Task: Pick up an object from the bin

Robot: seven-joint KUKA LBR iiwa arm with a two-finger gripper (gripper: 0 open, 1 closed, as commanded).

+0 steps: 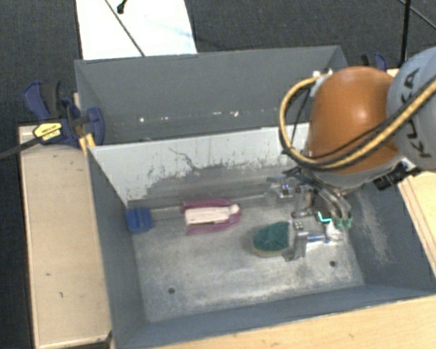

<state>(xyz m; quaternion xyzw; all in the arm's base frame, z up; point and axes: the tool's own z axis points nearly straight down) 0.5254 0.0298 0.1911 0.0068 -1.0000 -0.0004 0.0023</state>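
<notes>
Gripper (303, 237) sits low at right of bin (215, 287), just beside dark green round lump (270, 240); open or closed, can't tell.

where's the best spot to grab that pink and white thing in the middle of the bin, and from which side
Likely its middle, from straight above. The pink and white thing lies flat, long axis left to right in the view, so closing across its narrow width suits it. The blue block and the teal lump lie apart from it, leaving both long sides free.

Black "KUKA" lettering on the grey arm (428, 110)
</notes>
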